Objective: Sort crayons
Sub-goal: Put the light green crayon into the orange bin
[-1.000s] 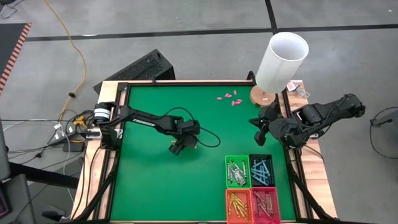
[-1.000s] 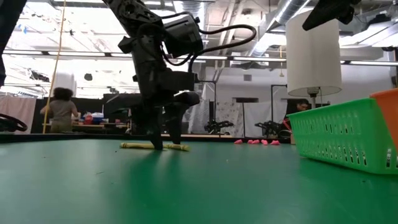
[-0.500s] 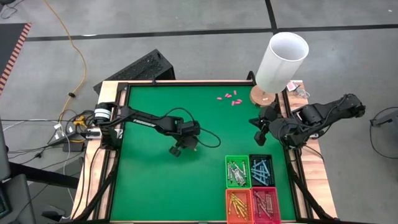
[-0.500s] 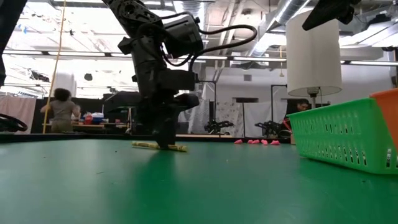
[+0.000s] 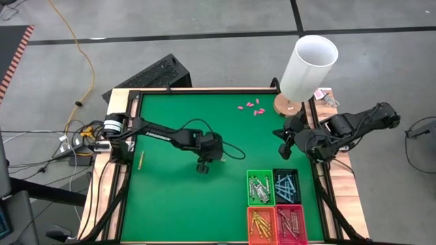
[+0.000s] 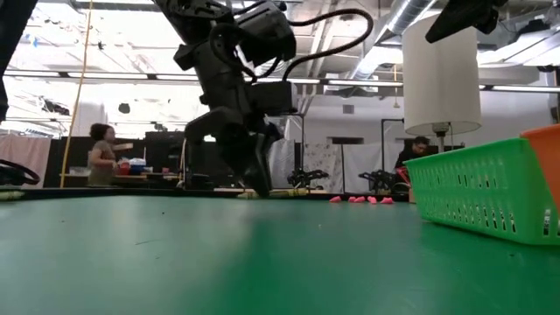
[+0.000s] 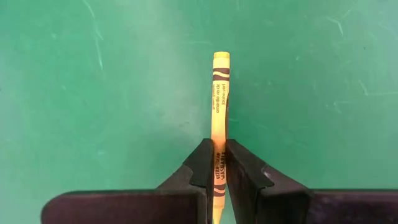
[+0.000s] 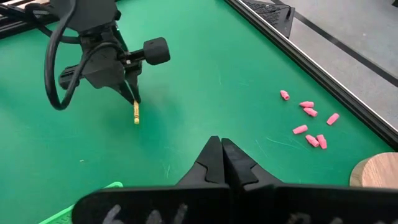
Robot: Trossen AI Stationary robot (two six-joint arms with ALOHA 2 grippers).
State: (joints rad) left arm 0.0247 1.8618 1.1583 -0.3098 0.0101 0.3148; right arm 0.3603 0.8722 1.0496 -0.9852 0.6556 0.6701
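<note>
My left gripper point(image 5: 202, 167) hangs over the middle of the green table point(image 5: 170, 204), shut on a yellow-orange crayon point(image 7: 219, 99). The right wrist view shows this crayon point(image 8: 136, 115) sticking out level from the fingers. Another yellow crayon point(image 5: 141, 160) lies flat near the table's left edge. Sorted crayons fill the green point(image 5: 259, 187), black point(image 5: 286, 185), orange point(image 5: 261, 223) and pink point(image 5: 290, 222) baskets at the near right. My right gripper point(image 8: 221, 146) waits shut at the right edge point(image 5: 285, 139). My left gripper pinches the crayon near its pointed end between its two fingers. The fingers come from above, slightly slanted, and stand across the crayon. Most of the crayon sticks out past the fingertips and lies nearly level, close above the table.
Small pink pieces point(image 5: 250, 106) lie scattered at the far right. A tall white cylinder point(image 5: 308, 67) on a round wooden base stands at the far right corner. The green basket's wall point(image 6: 481, 188) rises at the right of the low view. People move in the room behind.
My left gripper has shut on the crayon that lay flat on the table, and has moved up and a little toward the table's right edge. The crayon is still about level, now held in the fingers. A yellow crayon now shows near the left edge, where none showed before.
</note>
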